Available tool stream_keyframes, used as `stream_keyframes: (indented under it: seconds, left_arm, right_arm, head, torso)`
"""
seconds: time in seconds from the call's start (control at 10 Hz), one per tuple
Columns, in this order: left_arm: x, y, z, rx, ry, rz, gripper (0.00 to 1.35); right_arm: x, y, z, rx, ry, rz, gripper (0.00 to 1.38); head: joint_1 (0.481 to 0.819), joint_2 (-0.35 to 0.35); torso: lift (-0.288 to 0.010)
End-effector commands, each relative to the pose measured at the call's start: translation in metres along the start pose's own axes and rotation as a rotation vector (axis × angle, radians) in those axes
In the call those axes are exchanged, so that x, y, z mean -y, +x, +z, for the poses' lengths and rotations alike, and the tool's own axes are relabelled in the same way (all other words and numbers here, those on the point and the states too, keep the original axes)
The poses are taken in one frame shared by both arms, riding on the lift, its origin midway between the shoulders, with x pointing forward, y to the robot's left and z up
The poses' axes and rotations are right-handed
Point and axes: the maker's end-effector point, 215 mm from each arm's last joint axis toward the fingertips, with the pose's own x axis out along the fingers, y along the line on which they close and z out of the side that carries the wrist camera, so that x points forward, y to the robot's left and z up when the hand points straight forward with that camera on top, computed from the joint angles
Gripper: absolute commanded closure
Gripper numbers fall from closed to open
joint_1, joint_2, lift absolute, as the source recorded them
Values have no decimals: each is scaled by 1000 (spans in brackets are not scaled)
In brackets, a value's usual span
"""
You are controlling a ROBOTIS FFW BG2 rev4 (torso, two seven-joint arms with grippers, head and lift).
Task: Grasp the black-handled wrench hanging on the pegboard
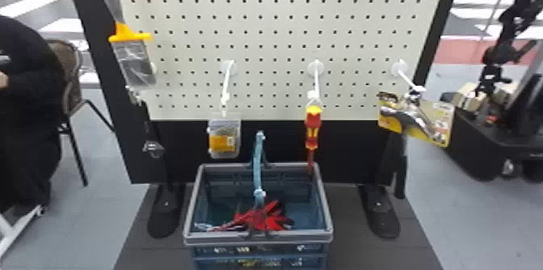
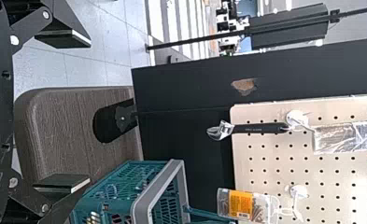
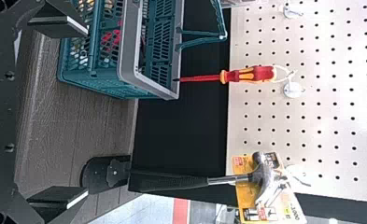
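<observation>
The black-handled wrench (image 1: 152, 148) hangs from a hook at the pegboard's (image 1: 274, 26) lower left corner, with its silver jaw end lowest, in front of the black frame. In the left wrist view the wrench (image 2: 246, 129) lies well ahead of my left gripper (image 2: 78, 111), which is open with nothing between its fingers (image 2: 62, 38) above the table. My right gripper (image 3: 78, 112) is also open and holds nothing. It faces the black-handled hammer (image 3: 172, 181) at the pegboard's right side.
A teal basket (image 1: 323, 208) with red tools stands on the dark table (image 1: 404, 233) below the board. A screw packet (image 1: 224, 136), a red-yellow screwdriver (image 1: 313, 129) and the hammer on its yellow card (image 1: 416, 119) hang along the bottom row. Two black feet (image 1: 163, 212) flank the basket.
</observation>
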Motion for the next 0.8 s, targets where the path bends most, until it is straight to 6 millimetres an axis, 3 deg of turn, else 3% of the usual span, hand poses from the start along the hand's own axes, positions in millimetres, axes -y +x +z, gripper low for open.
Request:
stream_keyframes:
  seconds: [0.0,0.5,0.7]
  left_arm:
    - [0,0,0,0,-2,1,265]
    - [0,0,-1,-1,-4,2,265]
    - [-1,14,7,15,11,-2,265]
  right_arm:
    - [0,0,3,4,-6,-2,105]
    - [2,-2,0,-2,0,-14,105]
    - [2,-2,0,-2,2,-15,105]
  head:
    - [549,0]
    - [549,0]
    - [549,0]
  torso:
    - [-100]
    - [-100]
    - [-100]
